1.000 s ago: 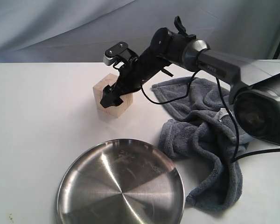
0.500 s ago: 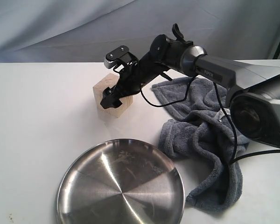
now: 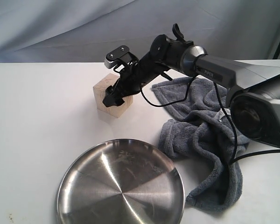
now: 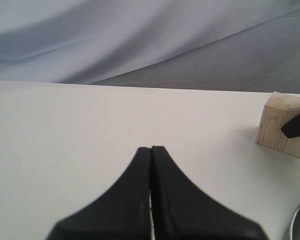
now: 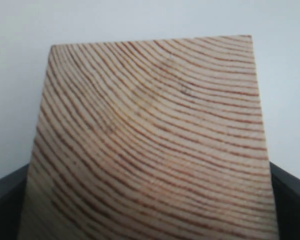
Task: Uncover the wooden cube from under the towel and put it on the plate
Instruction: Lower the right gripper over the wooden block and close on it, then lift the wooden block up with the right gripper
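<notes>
a: right gripper (image 3: 113, 96) first. what do we record?

b: its jaws stand one on each flank of the cube (image 5: 150, 135). in the wrist view they lie against both sides with no gap that we can see. we enter it as pinching the cube. that is a judgement, since the cube shows no lift.

a: and the cube's position?

b: uncovered, fully out from under the towel (image 3: 205, 135), resting flat on the table (image 3: 32, 121). in the exterior view it sits beyond the plate (image 3: 130, 186), apart from it, with the towel's nearest edge close by on the right.

a: the towel?

b: bunched in a heap to the right of the plate. whether it touches the rim we cannot tell. it covers nothing that we can see.

a: the plate?

b: nothing on it.

a: left gripper (image 4: 151, 151)?

b: jaws pressed together on nothing, well above the table, well apart from the cube, which shows at the edge of its view.

a: progress, then.

b: we rate the uncovering as done and the grasp as made or nearly so. outstanding: lift the cube, carry it across to the plate, set it down, release. roughly halfway, in our judgement.
</notes>
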